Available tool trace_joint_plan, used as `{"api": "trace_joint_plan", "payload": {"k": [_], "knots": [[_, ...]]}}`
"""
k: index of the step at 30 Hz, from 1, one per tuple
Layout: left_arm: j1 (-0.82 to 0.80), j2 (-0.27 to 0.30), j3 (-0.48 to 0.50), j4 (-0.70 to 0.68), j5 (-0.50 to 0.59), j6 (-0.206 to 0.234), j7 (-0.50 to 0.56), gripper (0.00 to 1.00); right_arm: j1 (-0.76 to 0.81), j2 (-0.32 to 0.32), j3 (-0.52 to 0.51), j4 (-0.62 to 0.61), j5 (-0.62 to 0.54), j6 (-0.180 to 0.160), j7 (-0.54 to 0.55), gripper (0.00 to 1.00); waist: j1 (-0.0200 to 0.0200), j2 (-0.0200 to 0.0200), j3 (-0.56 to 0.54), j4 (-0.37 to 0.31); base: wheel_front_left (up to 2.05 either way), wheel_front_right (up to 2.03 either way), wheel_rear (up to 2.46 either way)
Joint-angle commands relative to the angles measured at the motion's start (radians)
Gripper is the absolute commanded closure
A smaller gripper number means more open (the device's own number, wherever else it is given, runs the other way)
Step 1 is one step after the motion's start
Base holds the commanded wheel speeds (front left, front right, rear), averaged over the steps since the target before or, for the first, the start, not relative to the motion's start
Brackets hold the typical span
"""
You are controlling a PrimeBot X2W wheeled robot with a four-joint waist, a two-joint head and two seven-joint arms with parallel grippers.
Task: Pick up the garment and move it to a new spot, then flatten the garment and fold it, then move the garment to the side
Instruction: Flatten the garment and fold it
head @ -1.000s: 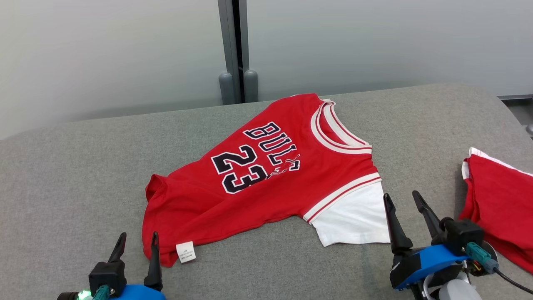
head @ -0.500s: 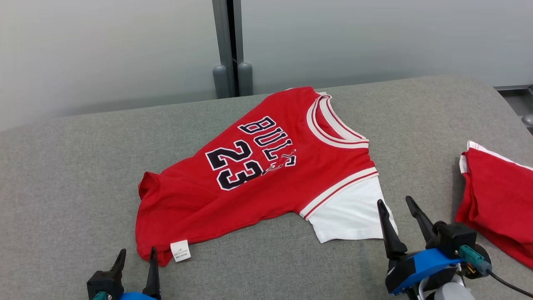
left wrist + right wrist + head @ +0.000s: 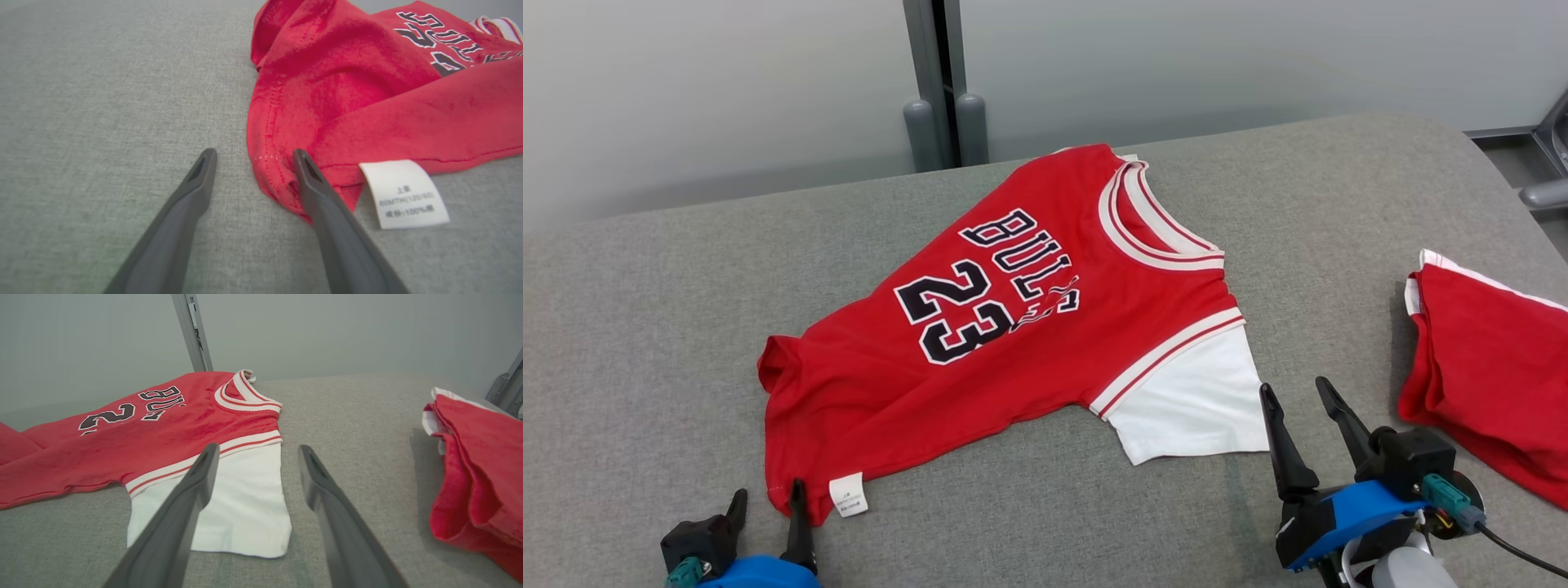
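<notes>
The garment (image 3: 1013, 327) is a red jersey with black lettering and a white sleeve (image 3: 1192, 404). It lies spread but wrinkled on the grey padded surface (image 3: 645, 327). My left gripper (image 3: 768, 490) is open at its near hem corner. In the left wrist view that gripper (image 3: 254, 154) has its right finger against the hem of the garment (image 3: 367, 90), beside a white label (image 3: 404, 194). My right gripper (image 3: 1293, 384) is open, just right of the sleeve. In the right wrist view this gripper (image 3: 258, 448) hovers over the sleeve's edge (image 3: 229, 498), holding nothing.
A second red garment (image 3: 1486, 359) lies folded at the right edge of the surface, close to my right gripper. A grey post (image 3: 939, 82) and pale wall stand behind the far edge. Metal parts (image 3: 1547, 163) show at the far right.
The head camera has turned, so the whole picture slid left and up. Against the garment, my left gripper sits a little nearer the picture's bottom edge; the right gripper keeps its place by the sleeve.
</notes>
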Motion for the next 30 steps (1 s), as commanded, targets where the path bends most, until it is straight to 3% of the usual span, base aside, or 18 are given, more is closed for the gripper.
{"api": "trace_joint_plan", "payload": {"k": [1, 3, 4, 5, 6, 7, 8, 14, 27, 29, 30], "knots": [[-0.017, 0.008, -0.001, 0.028, 0.001, -0.006, -0.002, 0.00, -0.018, -0.004, 0.002, -0.003, 0.005, 0.000, 0.000, 0.00, -0.0001, -0.0002, 0.006, -0.005, 0.00, 0.00, 0.00], [-0.022, 0.009, -0.005, 0.061, -0.002, -0.009, 0.000, 0.00, -0.020, -0.004, 0.001, -0.004, 0.006, 0.000, 0.000, 0.00, -0.0001, -0.0002, 0.010, -0.009, 0.00, 0.00, 0.00], [-0.024, 0.009, -0.009, 0.078, -0.001, -0.010, 0.001, 0.13, -0.019, -0.004, -0.001, -0.004, 0.007, 0.000, 0.000, 0.00, -0.0001, -0.0002, 0.012, -0.010, 0.00, 0.00, 0.00], [-0.024, 0.009, -0.009, 0.078, -0.001, -0.010, 0.001, 0.13, -0.019, -0.004, -0.001, -0.004, 0.007, 0.000, 0.000, 0.00, -0.0001, -0.0002, 0.012, -0.010, 0.00, 0.00, 0.00], [-0.029, 0.008, -0.011, 0.091, -0.004, -0.011, 0.003, 0.48, -0.018, -0.004, -0.003, -0.004, 0.007, 0.000, 0.000, 0.00, -0.0001, -0.0002, 0.014, -0.010, 0.00, 0.00, 0.00], [-0.033, 0.011, -0.019, 0.102, 0.001, -0.011, 0.004, 0.92, -0.017, -0.004, -0.006, -0.003, 0.008, 0.000, 0.000, 0.00, -0.0001, -0.0002, 0.016, -0.010, 0.00, 0.00, 0.00], [-0.037, 0.011, -0.023, 0.107, 0.003, -0.012, 0.004, 1.00, -0.016, -0.004, -0.009, 0.001, 0.007, 0.000, 0.000, 0.00, -0.0001, -0.0002, 0.017, -0.009, 0.00, 0.00, 0.00], [-0.053, 0.014, -0.037, 0.057, 0.008, -0.015, 0.000, 1.00, -0.011, -0.004, -0.042, 0.049, -0.006, 0.000, 0.000, 0.00, -0.0001, -0.0002, 0.022, 0.009, 0.00, 0.00, 0.00], [-0.018, 0.026, -0.114, -0.123, -0.020, -0.015, -0.002, 1.00, -0.102, -0.004, -0.077, 0.363, -0.010, 0.000, 0.000, 0.00, -0.0001, -0.0002, 0.040, 0.052, 0.00, 0.00, 0.00], [-0.019, 0.029, -0.129, -0.135, -0.029, -0.015, -0.002, 1.00, -0.124, -0.003, -0.063, 0.412, -0.003, 0.000, 0.002, 0.50, -0.0001, -0.0002, 0.043, 0.056, 0.00, 0.00, 0.00], [-0.019, 0.031, -0.133, -0.138, -0.035, -0.015, -0.002, 1.00, -0.132, -0.002, -0.050, 0.436, 0.001, 0.000, 0.003, 1.00, -0.0001, -0.0002, 0.045, 0.058, 0.00, 0.00, 0.00]]}}
